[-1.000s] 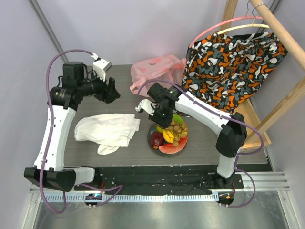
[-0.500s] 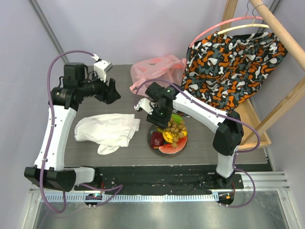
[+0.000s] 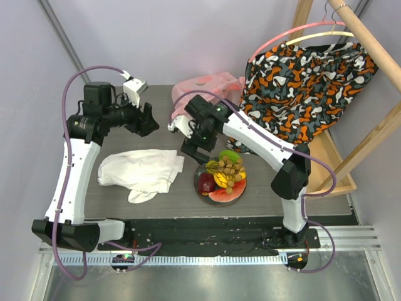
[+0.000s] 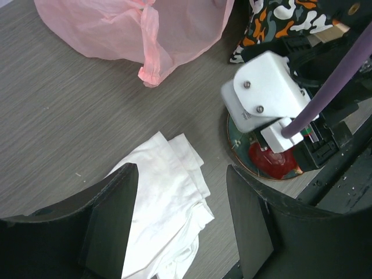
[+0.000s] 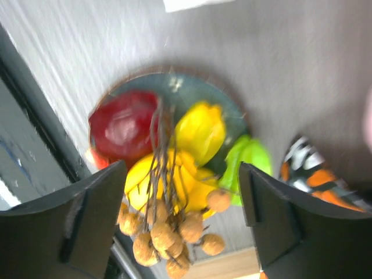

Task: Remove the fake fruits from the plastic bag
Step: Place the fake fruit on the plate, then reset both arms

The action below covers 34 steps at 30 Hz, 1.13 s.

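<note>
Right gripper (image 3: 194, 150): its fingers, nearly closed a second ago, are now standing wide and empty, and it is lifting off the plate (image 5: 180, 84).
Grapes (image 5: 174, 232): released, and are now lying on the other fake fruits (image 3: 222, 179).
Plastic bag (image 3: 203, 88): is lying slack at the table's rear, probably near empty.
Left gripper (image 3: 149, 119): is hovering with its fingers apart, holding nothing.

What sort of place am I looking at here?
Probably a robotics lab test cell: a left arm and right arm bolted to a small table, with staged props: fake fruits, a pink plastic bag, patterned fabric.
</note>
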### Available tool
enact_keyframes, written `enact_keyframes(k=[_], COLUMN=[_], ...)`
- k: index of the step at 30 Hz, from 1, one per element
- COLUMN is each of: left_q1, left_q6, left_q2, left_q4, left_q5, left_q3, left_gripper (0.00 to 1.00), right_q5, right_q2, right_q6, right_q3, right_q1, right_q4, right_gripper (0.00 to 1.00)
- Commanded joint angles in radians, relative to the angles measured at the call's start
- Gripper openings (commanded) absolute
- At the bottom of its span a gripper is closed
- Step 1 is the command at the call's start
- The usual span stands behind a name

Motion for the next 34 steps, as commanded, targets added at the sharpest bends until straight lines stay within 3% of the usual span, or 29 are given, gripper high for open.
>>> enact_keyframes(k=[1, 2, 3, 4, 6, 7, 10, 17, 24, 28, 34], left_q1=[0.005, 0.005, 0.005, 0.005, 0.005, 0.005, 0.005, 0.008, 0.046, 0.051, 0.052], left_q6=[-0.015, -0.018, -0.032, -0.036, -0.05, -0.053, -0.082, -0.098, -0.141, -0.173, -0.256], left_q2=[-0.027, -0.028, -0.028, -0.027, -0.028, -0.031, -0.041, -0.045, -0.048, -0.045, -0.033], left_q4=[0.048, 0.048, 0.049, 0.048, 0.052, 0.06, 0.098, 0.134, 0.168, 0.191, 0.229], left_q5=[0.003, -0.006, -0.02, -0.049, -0.077, -0.088, -0.157, -0.25, -0.332, -0.439, -0.56], left_q3=[0.005, 0.007, 0.01, 0.014, 0.016, 0.013, -0.018, -0.076, -0.154, -0.194, -0.222], left_gripper=[0.68, 0.71, 0.89, 0.99, 1.0, 1.0, 1.0, 1.0, 1.0, 1.0, 1.0], right_q5=[0.044, 0.091, 0.25, 0.339, 0.532, 0.699, 0.892, 0.928, 0.888, 0.817, 0.649], right_q2=[0.008, 0.0, -0.015, -0.024, -0.035, -0.038, -0.092, -0.381, -0.598, -0.636, -0.661], right_q6=[0.083, 0.103, 0.129, 0.181, 0.219, 0.223, 0.208, 0.179, 0.22, 0.26, 0.304], right_q3=[0.196, 0.209, 0.216, 0.215, 0.21, 0.206, 0.105, -0.323, -0.683, -0.758, -0.764], right_q1=[0.006, 0.005, 0.005, 0.006, 0.005, 0.003, -0.009, -0.095, -0.38, -0.515, -0.517], right_q4=[0.059, 0.093, 0.173, 0.22, 0.335, 0.364, 0.456, 0.516, 0.502, 0.509, 0.545], right_gripper=[0.91, 0.93, 0.98, 1.0, 1.0, 1.0, 1.0, 0.99, 1.0, 1.0, 1.0])
